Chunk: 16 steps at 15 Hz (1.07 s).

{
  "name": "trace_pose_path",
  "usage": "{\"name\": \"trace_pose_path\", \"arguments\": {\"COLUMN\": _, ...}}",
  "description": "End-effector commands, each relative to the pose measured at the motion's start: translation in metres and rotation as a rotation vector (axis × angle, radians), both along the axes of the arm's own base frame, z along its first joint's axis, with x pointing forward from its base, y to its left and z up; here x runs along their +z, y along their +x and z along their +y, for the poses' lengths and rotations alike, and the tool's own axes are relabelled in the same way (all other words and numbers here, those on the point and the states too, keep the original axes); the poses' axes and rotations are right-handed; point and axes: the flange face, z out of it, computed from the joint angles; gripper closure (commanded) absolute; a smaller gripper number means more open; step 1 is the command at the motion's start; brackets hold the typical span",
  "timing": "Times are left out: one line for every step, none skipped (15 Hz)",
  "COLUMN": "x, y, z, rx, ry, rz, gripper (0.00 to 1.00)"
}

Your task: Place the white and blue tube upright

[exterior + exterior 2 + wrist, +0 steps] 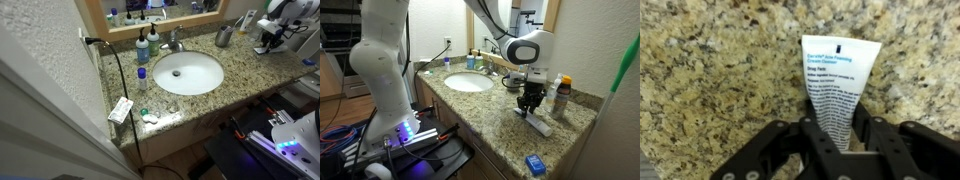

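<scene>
granite counter (710, 80) bears one white and blue tube (838, 80) lying flat, one pincer (837, 130) clamped on its end.

BATHROOM VANITY: The countertop (710, 80) is polished speckled stone, mottled brown, cream and black, with a faint sheen. On it, the white and blue tube (840, 85) looks like smooth, soft plastic with a satin face and fine print. The gripper (840, 122) has matt black fingers (816, 140), plastic or metal, hard to tell. In the exterior views, the sink basin (185, 72) is glossy white, the faucet (174, 42) shiny metal, and the arm (380, 50) smooth glossy white.
</scene>
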Motion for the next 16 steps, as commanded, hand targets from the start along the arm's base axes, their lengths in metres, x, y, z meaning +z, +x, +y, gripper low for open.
{"name": "trace_pose_path", "arguments": {"x": -0.027, "y": -0.004, "z": 0.017, "rx": 0.066, "ry": 0.174, "rz": 0.007, "gripper": 0.86}}
{"name": "trace_pose_path", "arguments": {"x": -0.028, "y": -0.004, "z": 0.017, "rx": 0.084, "ry": 0.207, "rz": 0.006, "gripper": 0.86}}
{"name": "trace_pose_path", "arguments": {"x": -0.029, "y": -0.004, "z": 0.018, "rx": 0.102, "ry": 0.242, "rz": 0.004, "gripper": 0.86}}
{"name": "trace_pose_path", "arguments": {"x": -0.029, "y": -0.004, "z": 0.019, "rx": 0.118, "ry": 0.276, "rz": 0.002, "gripper": 0.86}}
{"name": "trace_pose_path", "arguments": {"x": -0.029, "y": -0.005, "z": 0.019, "rx": 0.132, "ry": 0.309, "rz": 0.004, "gripper": 0.86}}
{"name": "trace_pose_path", "arguments": {"x": -0.03, "y": -0.005, "z": 0.019, "rx": 0.144, "ry": 0.339, "rz": 0.003, "gripper": 0.86}}
{"name": "trace_pose_path", "arguments": {"x": -0.031, "y": -0.006, "z": 0.019, "rx": 0.157, "ry": 0.367, "rz": 0.0, "gripper": 0.86}}
{"name": "trace_pose_path", "arguments": {"x": 0.031, "y": -0.038, "z": -0.004, "rx": 0.171, "ry": 0.394, "rz": -0.016, "gripper": 0.86}}
{"name": "trace_pose_path", "arguments": {"x": 0.038, "y": -0.044, "z": -0.007, "rx": 0.179, "ry": 0.423, "rz": -0.002, "gripper": 0.86}}
{"name": "trace_pose_path", "arguments": {"x": 0.049, "y": -0.054, "z": -0.01, "rx": 0.189, "ry": 0.471, "rz": 0.013, "gripper": 0.86}}
{"name": "trace_pose_path", "arguments": {"x": 0.063, "y": -0.066, "z": -0.016, "rx": 0.2, "ry": 0.516, "rz": 0.02, "gripper": 0.86}}
{"name": "trace_pose_path", "arguments": {"x": 0.087, "y": -0.076, "z": -0.024, "rx": 0.194, "ry": 0.544, "rz": 0.02, "gripper": 0.86}}
{"name": "trace_pose_path", "arguments": {"x": 0.106, "y": -0.087, "z": -0.032, "rx": 0.194, "ry": 0.579, "rz": 0.012, "gripper": 0.86}}
{"name": "trace_pose_path", "arguments": {"x": 0.122, "y": -0.096, "z": -0.036, "rx": 0.208, "ry": 0.631, "rz": -0.006, "gripper": 0.86}}
{"name": "trace_pose_path", "arguments": {"x": 0.136, "y": -0.103, "z": -0.04, "rx": 0.24, "ry": 0.686, "rz": -0.035, "gripper": 0.86}}
{"name": "trace_pose_path", "arguments": {"x": 0.15, "y": -0.106, "z": -0.045, "rx": 0.261, "ry": 0.737, "rz": -0.063, "gripper": 0.86}}
